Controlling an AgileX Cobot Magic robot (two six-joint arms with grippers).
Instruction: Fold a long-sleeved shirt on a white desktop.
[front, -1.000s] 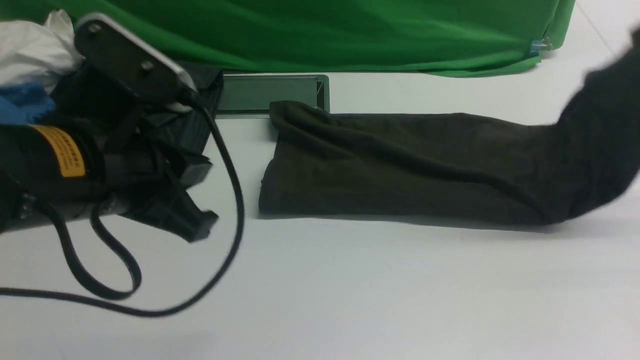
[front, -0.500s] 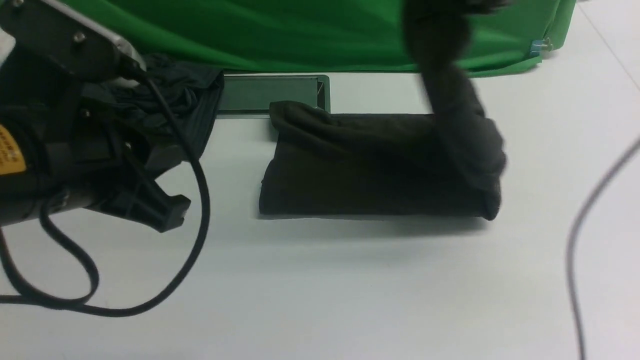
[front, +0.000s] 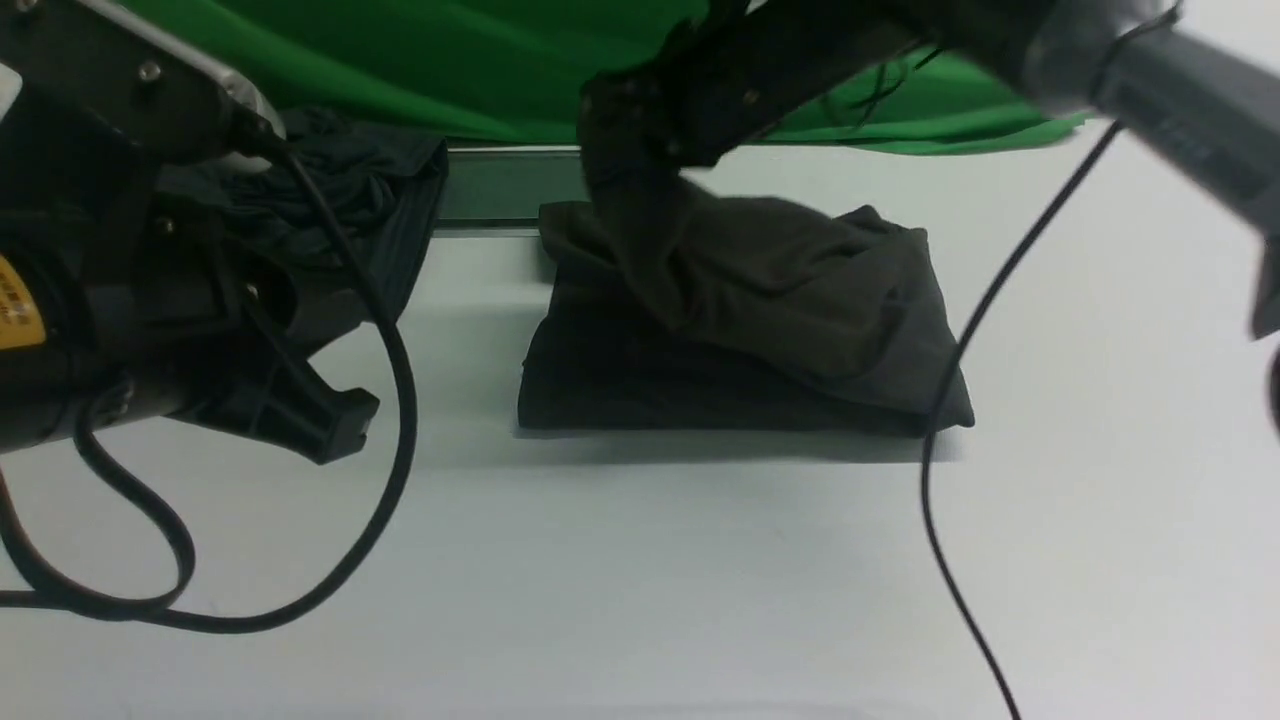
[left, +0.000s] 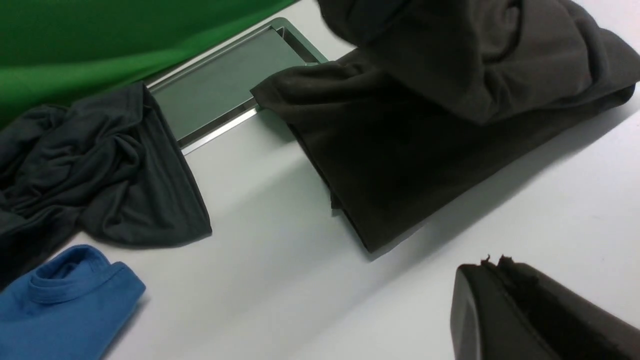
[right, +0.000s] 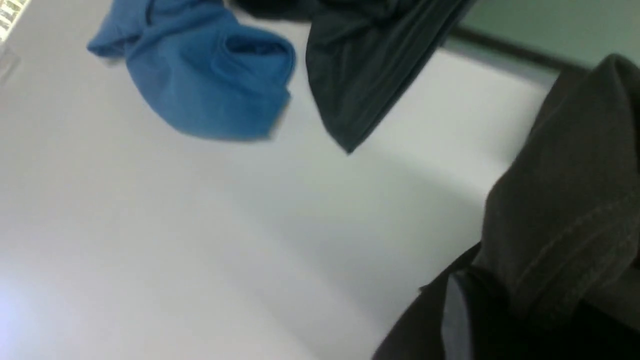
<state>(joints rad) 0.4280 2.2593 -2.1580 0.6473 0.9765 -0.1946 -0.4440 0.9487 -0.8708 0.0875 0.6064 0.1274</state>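
The long-sleeved shirt (front: 760, 330) lies as a dark olive-charcoal folded bundle in the middle of the white desktop (front: 640, 580). Its right half is doubled over onto the left half in a loose, wrinkled layer. My right gripper (front: 625, 140) reaches in from the upper right and hovers over the bundle's left end, shut on a hem of the shirt (right: 570, 200); in the right wrist view the fabric fills the jaws of that gripper (right: 500, 295). My left gripper (front: 335, 430) hangs shut and empty to the left of the shirt (left: 425, 150), and in the left wrist view this gripper (left: 492, 262) is clear of the cloth.
A crumpled blackish-teal garment (front: 350, 210) and a blue garment (left: 65, 300) lie at the back left. A grey recessed panel (front: 500, 185) sits behind the shirt, under the green backdrop (front: 500, 70). The right arm's cable (front: 950, 400) hangs across the shirt's right end.
My right gripper has carried the shirt's right end up and over to the left, halving the bundle's length. The left arm shifted slightly leftward, then held still.
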